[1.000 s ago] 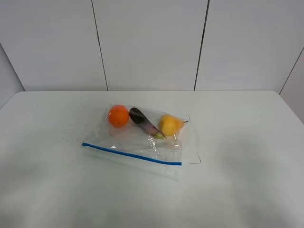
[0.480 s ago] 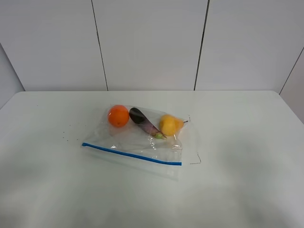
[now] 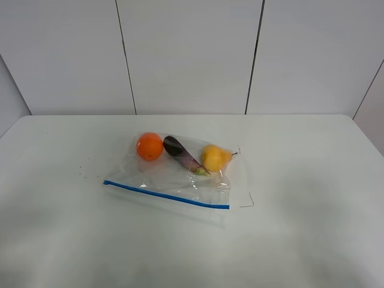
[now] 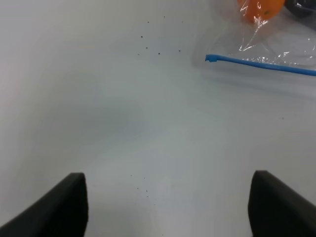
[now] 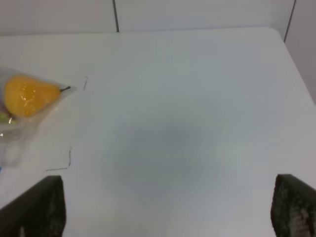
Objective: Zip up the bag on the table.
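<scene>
Near the middle of the white counter [image 3: 312, 180], well clear of all its edges, lies the bag [image 3: 174, 177], flat and crinkled. Its blue seal strip [image 3: 166, 195] runs along the side facing the counter's near edge, slanting a little across it. Through the clear plastic three pieces of produce show in a row along the side toward the far edge: an orange [image 3: 149, 146], a dark purple eggplant [image 3: 182, 154] lying at an angle beside it, and a yellow pear [image 3: 214, 158] with its stem pointing away from the others. A few dark specks [image 3: 84, 170] mark the counter near the end of the strip beside the orange.

Neither arm appears in the high view. The left claw [image 4: 168, 205] hangs over bare counter with its two fingers spread wide and nothing between them; the strip's end and the orange are well ahead of it. The right claw [image 5: 168, 207] is likewise wide apart and empty, over bare counter, with the pear off to one side.
</scene>
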Tool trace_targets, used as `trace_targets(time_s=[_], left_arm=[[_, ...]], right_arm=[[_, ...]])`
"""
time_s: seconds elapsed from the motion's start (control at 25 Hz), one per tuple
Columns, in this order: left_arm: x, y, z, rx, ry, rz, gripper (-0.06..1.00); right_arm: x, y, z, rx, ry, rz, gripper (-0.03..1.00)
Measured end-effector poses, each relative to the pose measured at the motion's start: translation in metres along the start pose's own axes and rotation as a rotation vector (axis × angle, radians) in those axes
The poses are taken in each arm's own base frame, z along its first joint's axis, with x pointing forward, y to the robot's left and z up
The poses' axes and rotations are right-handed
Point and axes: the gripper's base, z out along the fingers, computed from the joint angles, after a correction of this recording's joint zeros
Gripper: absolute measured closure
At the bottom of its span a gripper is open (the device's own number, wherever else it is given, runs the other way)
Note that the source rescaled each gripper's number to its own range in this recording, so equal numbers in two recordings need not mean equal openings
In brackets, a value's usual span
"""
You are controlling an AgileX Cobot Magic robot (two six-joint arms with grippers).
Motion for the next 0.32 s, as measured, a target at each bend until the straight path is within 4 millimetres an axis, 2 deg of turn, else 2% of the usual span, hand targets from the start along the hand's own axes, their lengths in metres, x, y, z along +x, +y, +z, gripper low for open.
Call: trace_targets(time_s=[0.32], left_arm=[[0.0000, 0.0000, 0.0000, 0.000, 0.000, 0.000, -0.05]], right_arm=[[0.0000, 0.0000, 0.0000, 0.000, 0.000, 0.000, 0.05]])
